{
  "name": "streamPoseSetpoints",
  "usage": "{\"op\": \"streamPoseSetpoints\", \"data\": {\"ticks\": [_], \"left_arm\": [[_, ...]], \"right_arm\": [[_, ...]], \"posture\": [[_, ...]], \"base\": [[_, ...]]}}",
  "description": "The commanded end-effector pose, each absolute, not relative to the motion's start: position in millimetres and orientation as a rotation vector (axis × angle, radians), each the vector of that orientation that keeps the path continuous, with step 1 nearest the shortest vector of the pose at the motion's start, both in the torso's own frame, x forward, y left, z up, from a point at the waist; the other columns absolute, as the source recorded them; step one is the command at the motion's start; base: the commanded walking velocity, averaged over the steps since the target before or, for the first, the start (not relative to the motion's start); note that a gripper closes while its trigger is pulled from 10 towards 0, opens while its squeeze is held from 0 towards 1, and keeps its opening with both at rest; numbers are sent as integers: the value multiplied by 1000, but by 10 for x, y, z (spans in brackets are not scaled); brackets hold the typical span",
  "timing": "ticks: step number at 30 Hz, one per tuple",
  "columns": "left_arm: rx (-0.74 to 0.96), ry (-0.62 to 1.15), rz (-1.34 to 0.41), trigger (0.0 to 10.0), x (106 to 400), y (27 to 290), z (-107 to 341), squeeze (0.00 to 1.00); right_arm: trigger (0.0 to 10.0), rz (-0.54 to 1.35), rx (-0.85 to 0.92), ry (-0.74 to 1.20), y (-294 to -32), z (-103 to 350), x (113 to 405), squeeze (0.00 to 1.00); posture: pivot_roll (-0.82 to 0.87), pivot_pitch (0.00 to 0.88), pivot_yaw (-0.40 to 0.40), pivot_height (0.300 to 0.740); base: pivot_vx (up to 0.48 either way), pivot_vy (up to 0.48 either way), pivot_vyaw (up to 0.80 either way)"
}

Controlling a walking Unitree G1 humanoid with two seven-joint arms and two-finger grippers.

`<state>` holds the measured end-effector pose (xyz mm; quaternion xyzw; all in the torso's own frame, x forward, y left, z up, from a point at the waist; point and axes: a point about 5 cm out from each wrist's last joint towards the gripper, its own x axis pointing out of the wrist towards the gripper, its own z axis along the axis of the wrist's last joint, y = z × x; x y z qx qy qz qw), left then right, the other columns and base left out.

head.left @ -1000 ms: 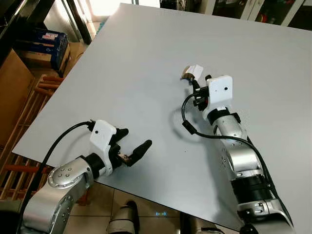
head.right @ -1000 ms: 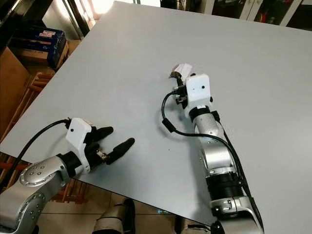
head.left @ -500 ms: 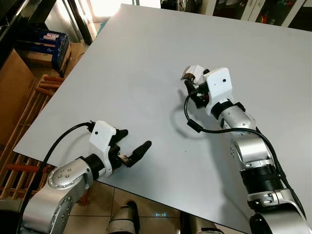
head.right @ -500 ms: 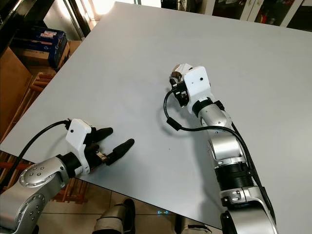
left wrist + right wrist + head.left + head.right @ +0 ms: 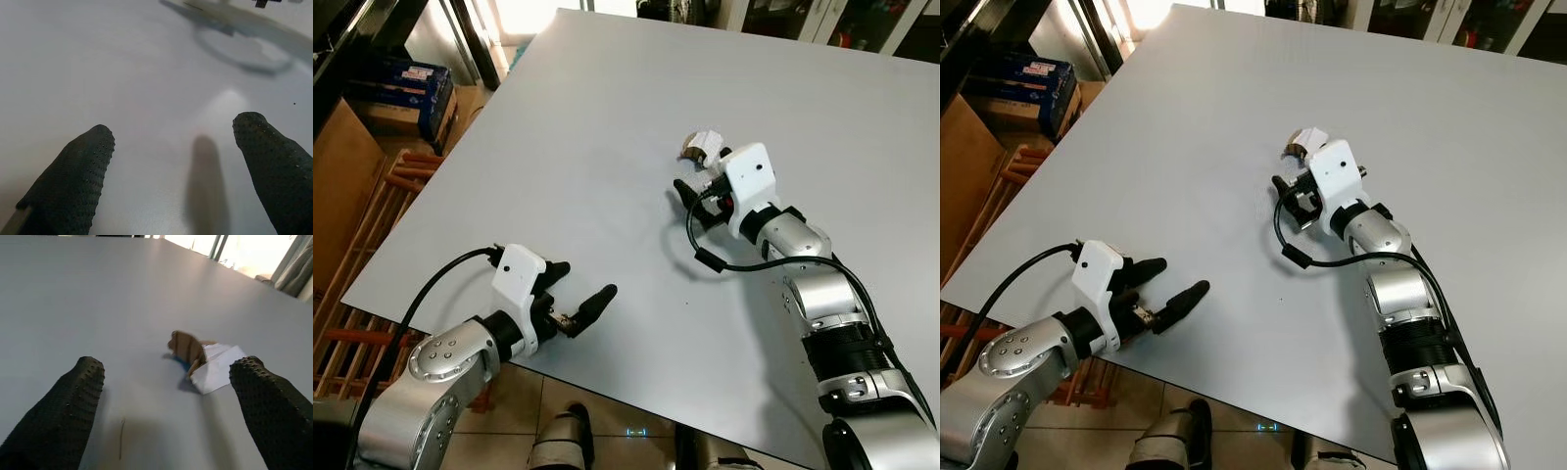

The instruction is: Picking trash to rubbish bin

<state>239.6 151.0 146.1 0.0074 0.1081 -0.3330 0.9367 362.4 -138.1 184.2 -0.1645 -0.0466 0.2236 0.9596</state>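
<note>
At one o'clock of the spread right claw [image 5: 166, 396], crumpled paper trash [image 5: 203, 357] lies on the counter [image 5: 607, 117], so advance and closing are judged next.

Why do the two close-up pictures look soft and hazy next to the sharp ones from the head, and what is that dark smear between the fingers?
Left wrist view: the fingers are fairly sharp, the table beyond them soft; the smear is a shadow on the table, beside a pale glare patch. Right wrist view: the fingers are fairly sharp, the trash soft. Eye views: evenly lit and crisp.
</note>
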Motion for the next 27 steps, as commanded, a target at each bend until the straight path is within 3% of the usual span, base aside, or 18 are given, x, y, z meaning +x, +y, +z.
{"op": "streamPoseSetpoints", "data": {"ticks": [1, 2, 3, 27], "left_arm": [[22, 235, -680, 10000, 2359, 1522, 1436, 0], [22, 235, -680, 10000, 2357, 1522, 1436, 0], [23, 236, -679, 10000, 2356, 1525, 1433, 0], [21, 251, -672, 10000, 2289, 1555, 1429, 0]], "right_arm": [[10000, 474, -332, -107, -1367, 1859, 3629, 1000], [10000, 474, -332, -105, -1376, 1855, 3634, 808], [10000, 473, -328, -103, -1395, 1849, 3652, 0], [10000, 422, -267, -68, -1557, 1597, 3790, 0]], "posture": [[206, 258, 67, 740], [206, 258, 67, 740], [206, 258, 67, 740], [234, 289, 73, 740]], "base": [[0, 0, 0], [0, 0, 0], [0, 0, 0], [0, 0, 0]]}}
